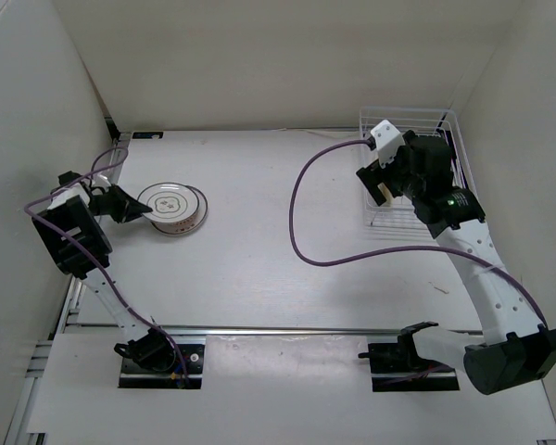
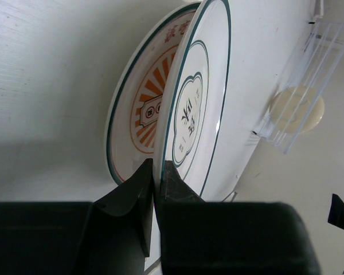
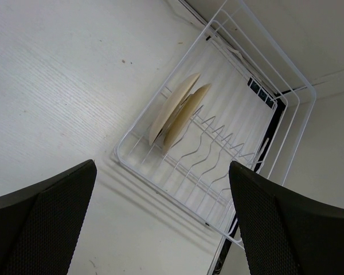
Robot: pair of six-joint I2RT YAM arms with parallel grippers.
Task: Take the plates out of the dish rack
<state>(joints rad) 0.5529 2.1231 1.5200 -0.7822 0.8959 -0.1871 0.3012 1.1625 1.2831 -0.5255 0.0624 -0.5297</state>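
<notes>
Fingers (image 2: 132, 200) of my left end effector (image 2: 156, 175) are pinched on the rim of the white plate (image 2: 198, 109), one finger on each face, with the dark green edge line running between them. The plate's centre carries a scalloped outline and a few small dark marks. Directly behind it lies the orange plate (image 2: 139, 112), its rays fanning out from a small middle emblem. The two rims run close together, but I cannot tell whether they touch. From the top camera this pair sits on the left part of the tabletop (image 1: 259, 297), well away from the dish rack (image 3: 218, 143), and my left arm reaches in from the left wall side.

My right end effector (image 3: 162, 165) is spread wide and holds nothing. It hangs above the rack's near-left edge, looking down into it. The rack stands in the far right corner of the tabletop, close to the right wall. Two beige plates stand on edge in it, leaning between the upright tines near the left end. The other tine rows that I can see carry nothing. A purple cable (image 1: 295, 232) loops from my right wrist across the tabletop between the two work spots.
</notes>
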